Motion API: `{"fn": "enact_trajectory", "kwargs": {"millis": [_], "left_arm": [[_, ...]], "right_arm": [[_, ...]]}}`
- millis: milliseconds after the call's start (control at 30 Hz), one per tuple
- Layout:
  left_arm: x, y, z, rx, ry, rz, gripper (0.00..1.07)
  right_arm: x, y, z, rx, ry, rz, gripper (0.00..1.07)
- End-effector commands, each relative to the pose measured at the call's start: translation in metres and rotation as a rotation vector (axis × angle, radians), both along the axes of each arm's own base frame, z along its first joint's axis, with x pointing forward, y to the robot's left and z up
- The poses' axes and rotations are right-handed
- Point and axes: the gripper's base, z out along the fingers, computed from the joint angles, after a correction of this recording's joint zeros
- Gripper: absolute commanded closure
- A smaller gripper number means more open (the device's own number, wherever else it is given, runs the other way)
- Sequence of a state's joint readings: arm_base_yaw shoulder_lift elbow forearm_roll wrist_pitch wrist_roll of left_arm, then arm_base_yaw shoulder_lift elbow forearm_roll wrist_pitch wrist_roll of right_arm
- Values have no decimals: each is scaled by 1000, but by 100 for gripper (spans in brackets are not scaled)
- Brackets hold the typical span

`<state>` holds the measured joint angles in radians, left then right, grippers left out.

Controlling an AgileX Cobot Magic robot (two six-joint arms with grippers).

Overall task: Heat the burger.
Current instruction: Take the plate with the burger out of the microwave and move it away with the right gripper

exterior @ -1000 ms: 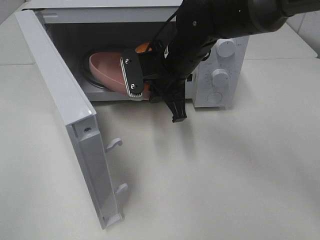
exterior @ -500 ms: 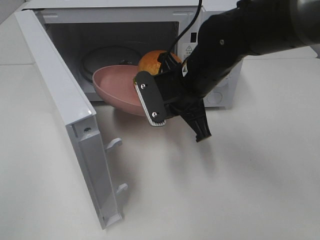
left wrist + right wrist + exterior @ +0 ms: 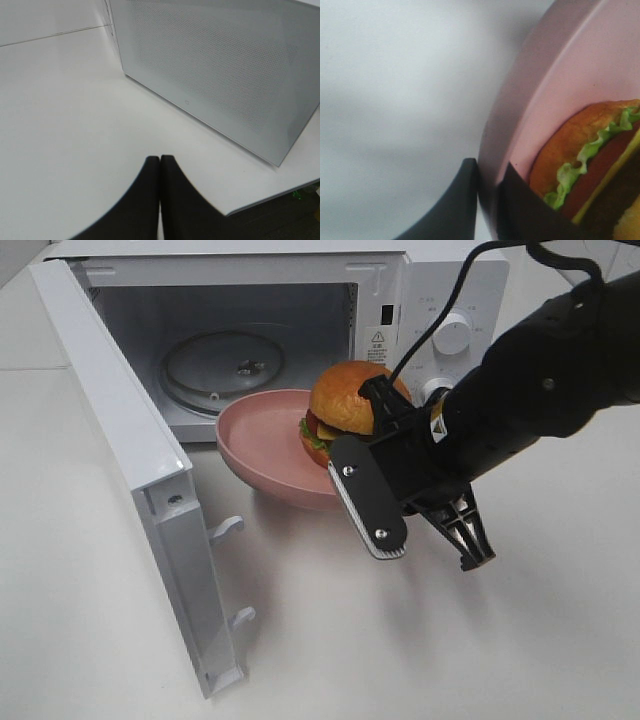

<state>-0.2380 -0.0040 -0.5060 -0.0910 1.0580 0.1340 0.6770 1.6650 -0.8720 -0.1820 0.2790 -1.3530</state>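
The right gripper (image 3: 432,545) fingers pinch the pink plate's (image 3: 262,445) rim; the burger (image 3: 345,410) sits just inside them, toward the microwave (image 3: 440,290). Left fingers (image 3: 172,200) are pressed together.

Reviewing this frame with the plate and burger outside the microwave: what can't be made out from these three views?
- Right gripper fingertips: in the exterior high view the wrist housing covers where they clamp the pink plate.
- Burger: its near side is behind the arm in the exterior view, and the right wrist view cuts it off at the edge.
- Microwave dial markings: too small to read.
- Left gripper: absent from the exterior view.
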Motion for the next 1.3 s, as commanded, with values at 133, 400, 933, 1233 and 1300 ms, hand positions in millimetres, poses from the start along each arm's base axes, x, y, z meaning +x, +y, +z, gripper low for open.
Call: {"fn": "enact_trajectory", "kwargs": {"millis": [133,400,933,1233,1300], "left_arm": [[-2,0,0,-18,-29,2,106],[-2,0,0,-18,-29,2,106],[-2,0,0,-18,-29,2,106],[-2,0,0,-18,-29,2,106],[-2,0,0,-18,-29,2,106]], "right_arm": [[-22,-23,6,-16,-42,-12,107],[-46,-50,3,-69,-26,-114,107],[-67,-104,-22,-122,-5,-507,107],[-49,-147,-31,-179,23,-693,107],[-47,-151,-35,-188,34,-706,107]]}}
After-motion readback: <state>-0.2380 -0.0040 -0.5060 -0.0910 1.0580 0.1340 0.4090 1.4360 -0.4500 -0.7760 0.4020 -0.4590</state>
